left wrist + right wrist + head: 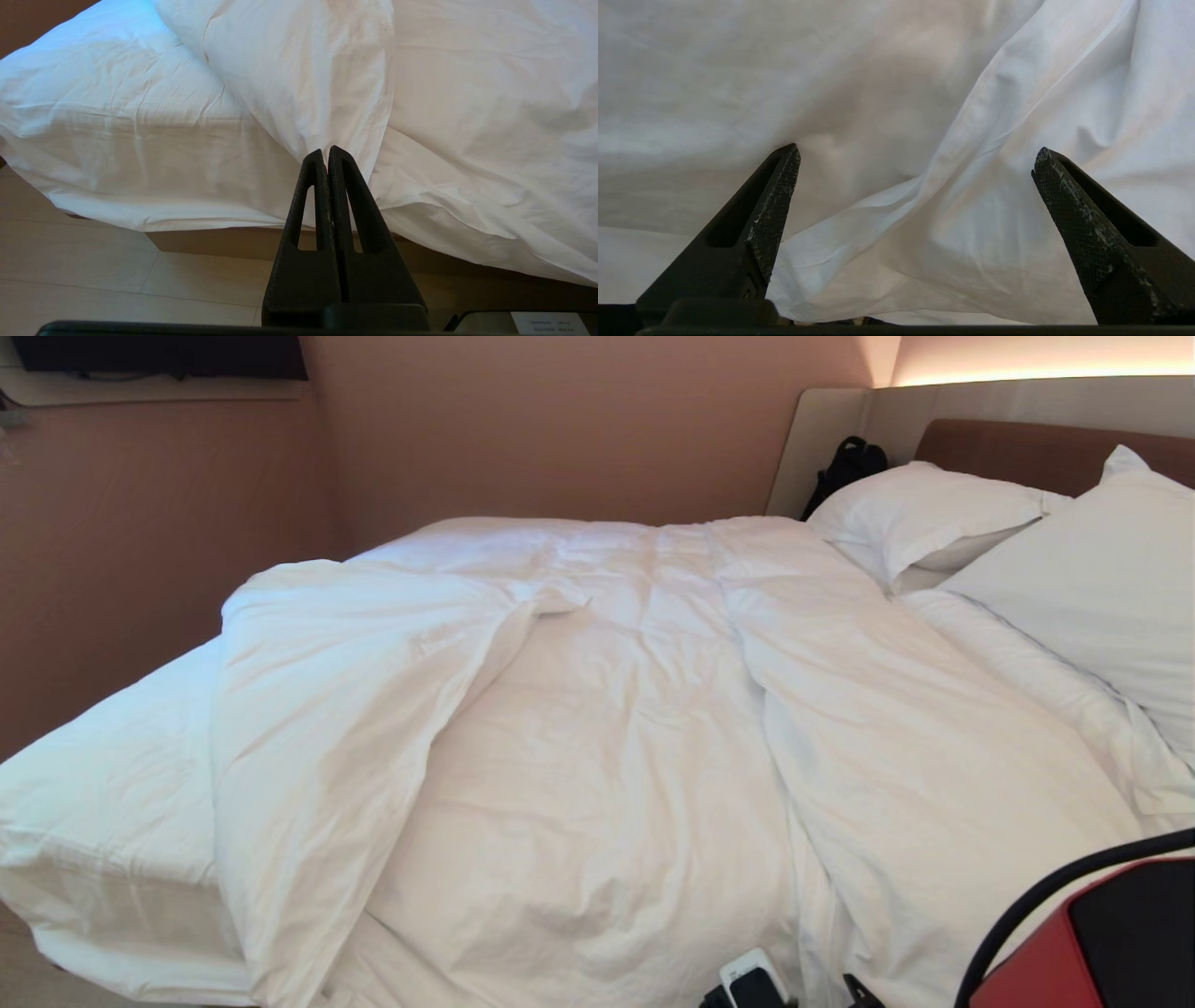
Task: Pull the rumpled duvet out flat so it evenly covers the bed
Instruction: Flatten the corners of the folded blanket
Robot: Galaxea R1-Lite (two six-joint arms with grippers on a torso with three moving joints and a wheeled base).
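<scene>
Room: pink-walled bedroom. Bed (103, 784), white pillows (934, 513) at headboard. Rumpled duvet (597, 737) bunched mid-mattress, left portion folded back, sheet bare beyond. Right gripper (915, 163): fingers spread wide, empty, duvet fold directly ahead; nearer arm. Left gripper (325, 156): fingers closed, empty, parked by bed edge. No legible writing.

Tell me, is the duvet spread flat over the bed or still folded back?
Folded back. The duvet has its left part doubled over itself, leaving the sheeted mattress corner of the bed uncovered.
</scene>
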